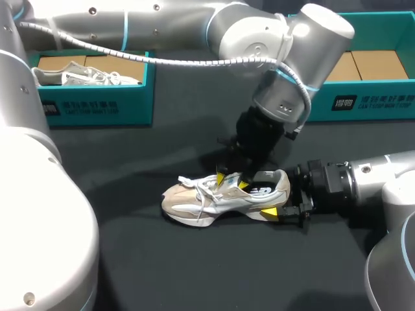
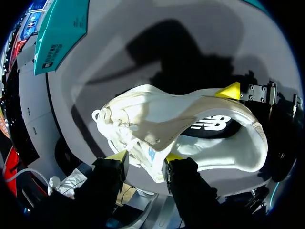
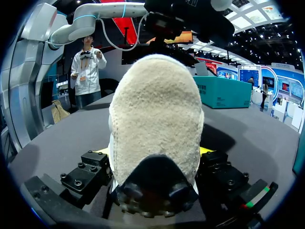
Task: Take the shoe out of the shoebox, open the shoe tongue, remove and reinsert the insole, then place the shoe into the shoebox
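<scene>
A cream and white sneaker lies on its sole on the dark table, toe to the left. My left gripper comes down from above onto the shoe's opening. In the left wrist view its yellow-tipped fingers are closing on the tongue, still apart on either side of it. My right gripper comes in low from the right and stands wide around the heel, one yellow tip on the near side and one on the far side. The dark insole shows inside the shoe.
A teal shoebox at the back left holds another white shoe. A second teal shoebox stands at the back right. My left arm crosses above the table's middle. Bare table lies in front of the sneaker.
</scene>
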{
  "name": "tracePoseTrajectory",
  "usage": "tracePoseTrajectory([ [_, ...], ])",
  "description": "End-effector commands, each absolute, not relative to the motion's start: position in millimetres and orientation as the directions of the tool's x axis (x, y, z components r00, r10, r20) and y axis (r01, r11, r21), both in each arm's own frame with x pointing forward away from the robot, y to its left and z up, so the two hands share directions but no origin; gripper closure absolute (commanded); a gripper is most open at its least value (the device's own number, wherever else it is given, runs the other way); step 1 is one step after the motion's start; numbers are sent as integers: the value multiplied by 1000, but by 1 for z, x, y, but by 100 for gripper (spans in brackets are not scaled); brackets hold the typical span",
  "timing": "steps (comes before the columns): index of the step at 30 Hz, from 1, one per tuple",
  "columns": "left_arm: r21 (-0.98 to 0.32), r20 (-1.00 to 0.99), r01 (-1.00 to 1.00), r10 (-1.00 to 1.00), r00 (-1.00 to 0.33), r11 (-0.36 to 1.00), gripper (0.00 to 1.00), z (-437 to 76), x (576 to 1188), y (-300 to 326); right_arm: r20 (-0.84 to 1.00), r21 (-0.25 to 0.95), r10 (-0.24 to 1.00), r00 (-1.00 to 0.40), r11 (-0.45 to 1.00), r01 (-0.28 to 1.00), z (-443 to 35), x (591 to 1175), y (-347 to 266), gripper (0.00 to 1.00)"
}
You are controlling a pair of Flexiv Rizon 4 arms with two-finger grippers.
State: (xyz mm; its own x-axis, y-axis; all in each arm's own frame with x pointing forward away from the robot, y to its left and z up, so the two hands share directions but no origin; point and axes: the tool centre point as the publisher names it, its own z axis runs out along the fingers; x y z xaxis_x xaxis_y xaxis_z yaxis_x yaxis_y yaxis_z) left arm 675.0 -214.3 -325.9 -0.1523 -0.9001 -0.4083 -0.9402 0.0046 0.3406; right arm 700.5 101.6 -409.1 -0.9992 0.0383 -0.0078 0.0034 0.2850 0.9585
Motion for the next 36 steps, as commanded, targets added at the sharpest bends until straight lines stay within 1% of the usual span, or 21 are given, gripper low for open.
tracePoseTrajectory([
  [1,329,-421,-944,-892,-165,19,58,-325,680,-218,-7,957,39,-999,289,5,-408,700,101,100],
  [7,321,-445,-944,-869,-217,72,56,-332,686,-232,-7,957,39,-999,289,5,-408,700,101,100],
  [12,324,-461,-942,-856,-234,84,62,-335,689,-237,-7,957,39,-999,289,5,-408,700,101,100],
  [14,324,-463,-942,-854,-236,84,72,-335,688,-237,-7,957,39,-999,289,5,-408,700,101,100],
  [17,327,-463,-941,-854,-237,84,91,-332,685,-232,-7,957,39,-999,289,5,-408,700,101,100],
  [19,325,-460,-942,-856,-234,83,100,-329,684,-228,-7,957,39,-999,289,5,-408,700,101,100],
  [27,295,-400,-953,-896,-195,76,100,-316,672,-211,-7,957,39,-999,289,5,-408,700,101,100],
  [31,263,-347,-964,-927,-145,52,100,-311,667,-201,-7,957,39,-999,289,5,-408,700,101,100],
  [36,201,-267,-980,-963,-46,-9,100,-304,663,-186,-7,957,39,-999,289,5,-408,700,101,100],
])
